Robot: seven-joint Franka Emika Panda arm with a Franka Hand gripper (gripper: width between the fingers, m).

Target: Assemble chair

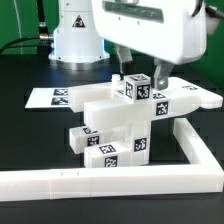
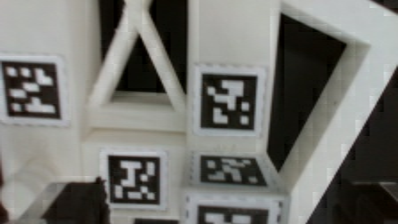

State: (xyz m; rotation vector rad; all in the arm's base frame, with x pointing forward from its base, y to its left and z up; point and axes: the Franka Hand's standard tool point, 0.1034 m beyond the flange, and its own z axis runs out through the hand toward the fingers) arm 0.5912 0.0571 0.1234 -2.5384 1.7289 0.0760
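Gripper (image 1: 128, 76) over chair (image 1: 115, 125), jaws apart, gripping nothing. Border rail (image 1: 100, 181) hems the chair's near edge; marker board (image 1: 60, 97) behind.

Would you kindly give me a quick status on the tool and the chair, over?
Tool open, above the chair, holding nothing. Chair partly built, lying inside the border rail. Nothing seen in the way.

Exterior view evenly bright, whites glaring against the matte black table (image 1: 25, 125); wrist view soft, blurred, dim.
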